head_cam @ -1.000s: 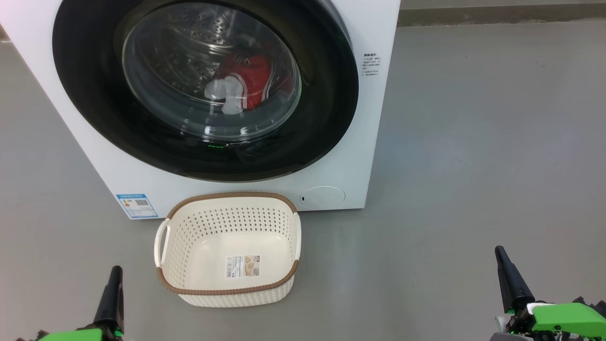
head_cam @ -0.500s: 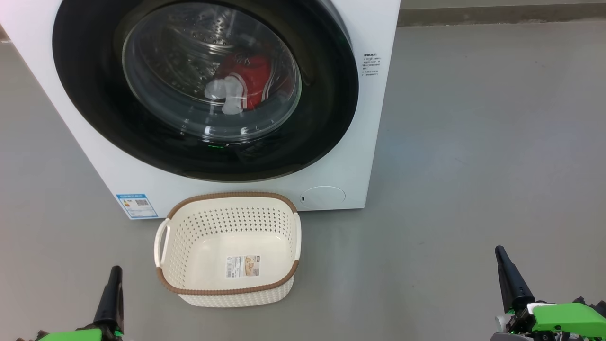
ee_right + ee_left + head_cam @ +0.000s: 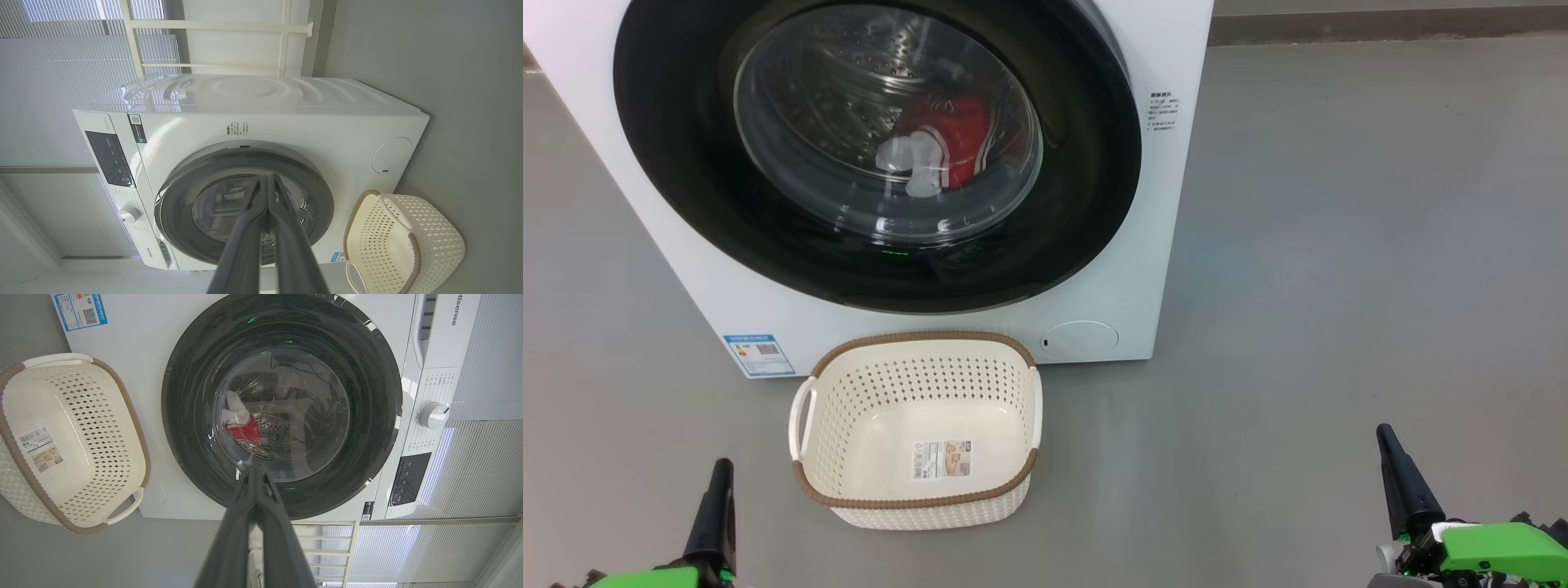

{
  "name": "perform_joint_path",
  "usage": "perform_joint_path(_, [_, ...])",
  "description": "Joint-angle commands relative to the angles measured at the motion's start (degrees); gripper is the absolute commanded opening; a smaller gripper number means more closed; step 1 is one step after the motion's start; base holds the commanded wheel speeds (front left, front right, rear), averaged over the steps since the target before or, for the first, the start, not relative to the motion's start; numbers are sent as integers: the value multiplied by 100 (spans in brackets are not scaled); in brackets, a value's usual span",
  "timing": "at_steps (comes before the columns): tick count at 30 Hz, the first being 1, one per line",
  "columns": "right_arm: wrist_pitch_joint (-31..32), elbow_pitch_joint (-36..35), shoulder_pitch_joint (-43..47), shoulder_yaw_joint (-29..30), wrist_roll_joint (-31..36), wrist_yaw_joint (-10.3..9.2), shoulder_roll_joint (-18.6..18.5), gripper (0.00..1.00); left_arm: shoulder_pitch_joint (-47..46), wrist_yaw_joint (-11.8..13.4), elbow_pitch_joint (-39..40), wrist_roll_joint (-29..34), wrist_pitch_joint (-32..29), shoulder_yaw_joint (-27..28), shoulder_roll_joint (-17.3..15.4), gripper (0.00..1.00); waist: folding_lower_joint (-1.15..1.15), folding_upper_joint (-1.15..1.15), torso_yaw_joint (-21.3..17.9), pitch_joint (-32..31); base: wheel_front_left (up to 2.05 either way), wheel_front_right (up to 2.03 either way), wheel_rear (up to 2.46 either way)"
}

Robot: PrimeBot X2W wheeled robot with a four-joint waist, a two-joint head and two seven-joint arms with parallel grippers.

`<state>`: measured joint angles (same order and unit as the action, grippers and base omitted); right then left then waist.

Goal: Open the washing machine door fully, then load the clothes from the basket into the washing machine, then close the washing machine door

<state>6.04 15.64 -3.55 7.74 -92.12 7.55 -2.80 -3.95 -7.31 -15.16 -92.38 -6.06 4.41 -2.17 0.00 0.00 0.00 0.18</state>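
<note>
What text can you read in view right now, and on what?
"Hisense": on the washing machine, top front panel.
Blue label: QR code, print too small.
Sticker in the basket: barcode, print too small.
Black print on the machine's front: too small.
Control panel markings: too small.

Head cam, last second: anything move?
Nothing visibly changed. The washing machine door is shut with the clothes behind its glass, the basket sits empty before it, and the left gripper and right gripper stay low, both shut.

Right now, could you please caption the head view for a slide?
Washing machine door shut, red clothes inside, basket empty, left gripper and right gripper shut at the bottom corners.
</note>
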Motion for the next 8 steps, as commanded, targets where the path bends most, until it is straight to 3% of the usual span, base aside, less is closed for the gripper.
perform_joint_path(1, [42,-162,-263,-126,-8,-6,-15,0,-223,-18,111,11,-33,198,-84,0,0,0,0,0,0,0,0])
perform_joint_path(8, [43,-162,-263,-125,-7,-6,-15,0,-223,-18,111,13,-34,200,-83,0,0,0,0,0,0,0,0])
